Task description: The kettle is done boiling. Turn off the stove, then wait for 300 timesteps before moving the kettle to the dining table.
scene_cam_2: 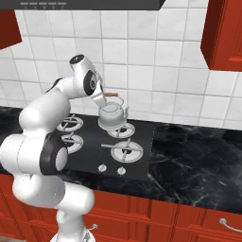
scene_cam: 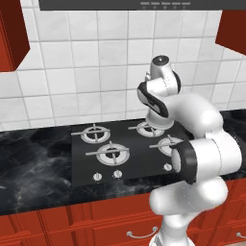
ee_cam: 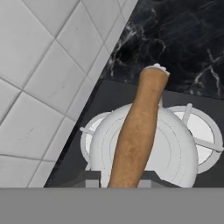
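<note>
The silvery kettle [scene_cam_2: 112,117] is over the rear burner of the black stove [scene_cam_2: 142,138], near the tiled wall. My gripper [scene_cam_2: 101,94] is shut on its arched orange-brown handle [scene_cam_2: 112,94] from above. In the hand view the handle [ee_cam: 138,127] runs up between my two dark fingertips [ee_cam: 92,178], with the kettle's pale round body [ee_cam: 175,153] beneath it and a burner ring [ee_cam: 203,131] showing beside it. I cannot tell whether the kettle rests on the burner or hangs just above it. In the left base view my arm covers the kettle. The dining table is out of view.
White knobs [scene_cam_2: 101,168] line the stove's front edge. Black marble counter [scene_cam_2: 198,160] runs to both sides over red drawers [scene_cam_2: 189,217]. The tiled wall [scene_cam_2: 142,71] is close behind the kettle, a range hood [scene_cam_2: 90,4] hangs above, and a red cabinet [scene_cam_2: 224,33] is mounted upper right.
</note>
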